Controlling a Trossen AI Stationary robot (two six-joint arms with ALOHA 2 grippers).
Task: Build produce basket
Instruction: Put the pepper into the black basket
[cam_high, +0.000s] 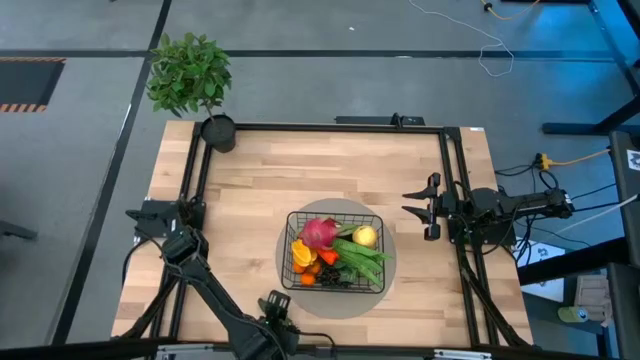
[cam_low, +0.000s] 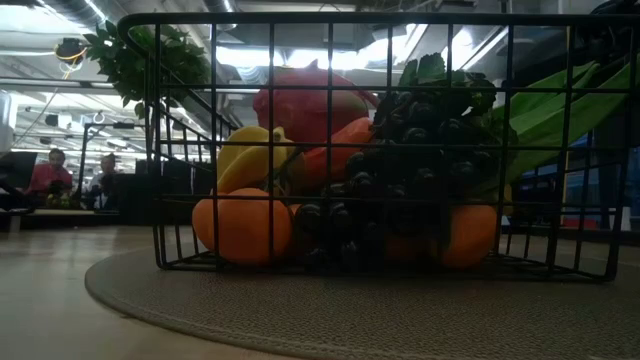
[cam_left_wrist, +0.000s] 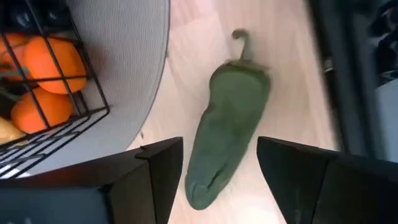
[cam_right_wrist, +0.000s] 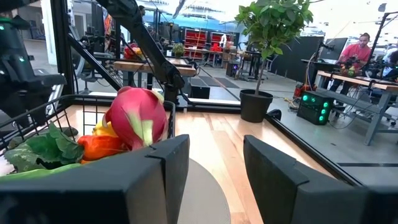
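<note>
While basket (cam_high: 335, 252) on grey mat (cam_high: 385, 290) near bench's front edge holds most produce, green pepper (cam_left_wrist: 229, 140) lies outside; left gripper (cam_left_wrist: 214, 171) hovers over it, fingers apart. Right gripper (cam_high: 418, 207) waits near right edge, fingers apart.

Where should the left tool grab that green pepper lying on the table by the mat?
Grip the green pepper across its wide middle, below the stem end, coming straight down. It lies flat on the bare wood beside the mat, clear of the basket. The left tool is open and straddles the pepper's narrow tip, so shifting toward the stem should give a fuller hold.
</note>
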